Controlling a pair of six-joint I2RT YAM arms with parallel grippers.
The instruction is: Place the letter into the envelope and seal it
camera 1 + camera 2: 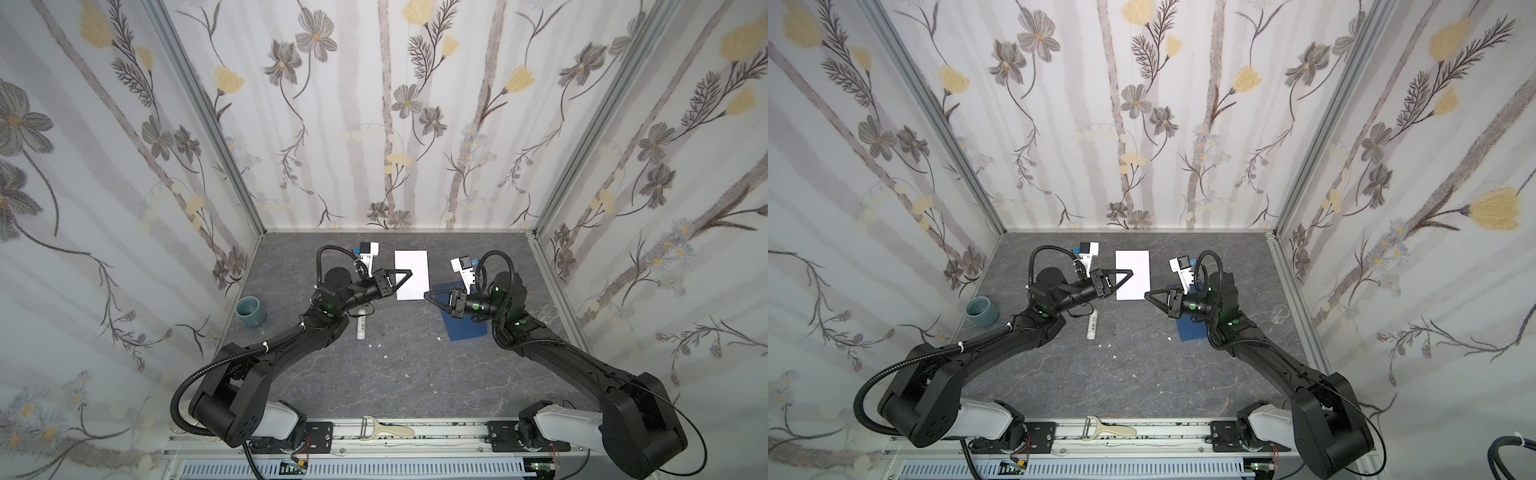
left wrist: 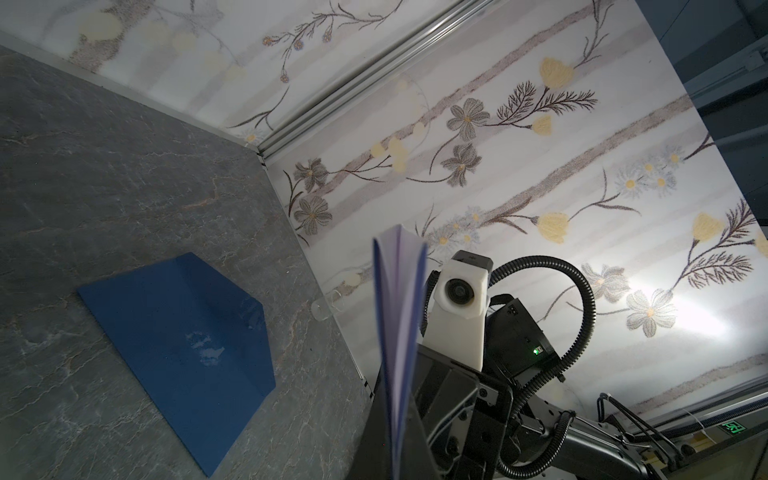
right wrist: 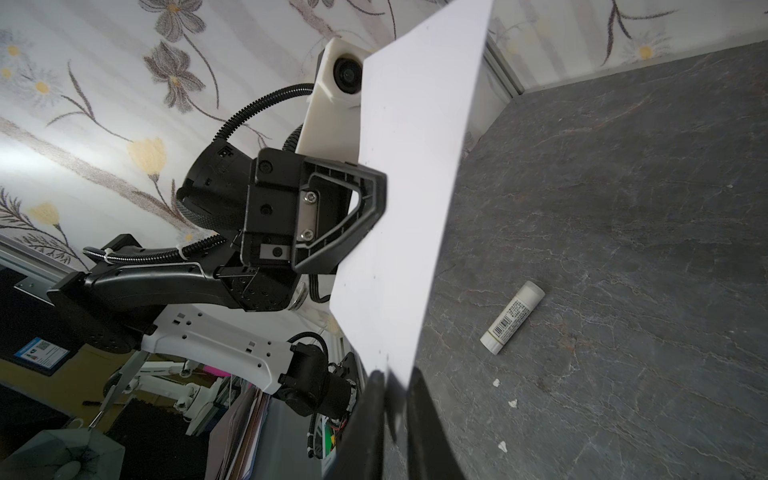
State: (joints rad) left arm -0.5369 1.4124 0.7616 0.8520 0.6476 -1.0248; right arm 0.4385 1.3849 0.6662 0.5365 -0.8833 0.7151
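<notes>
Right wrist view shows the letter (image 3: 415, 187) held clear of the surface (image 3: 623, 208), with left hand (image 3: 379, 199) and right hand (image 3: 395, 384) each clamped on an edge. Envelope lies flat, flap open; inserting and sealing are not yet done.

- The left arm (image 1: 266, 370) and right arm (image 1: 582, 365) are matte black, with white base shells (image 1: 278, 419).
- Ribbed black conduit (image 1: 176, 401) runs along each arm, bound by white zip ties (image 1: 265, 345).
- Green lights (image 1: 329, 306) glow near the wrists.
- White camera housings (image 1: 368, 249) top the wrists.
- The left tool (image 1: 409, 272) and right tool (image 1: 427, 296) have black, triangular, open-frame fingers (image 3: 376, 199); silver screws (image 3: 309, 198) fasten one.
</notes>
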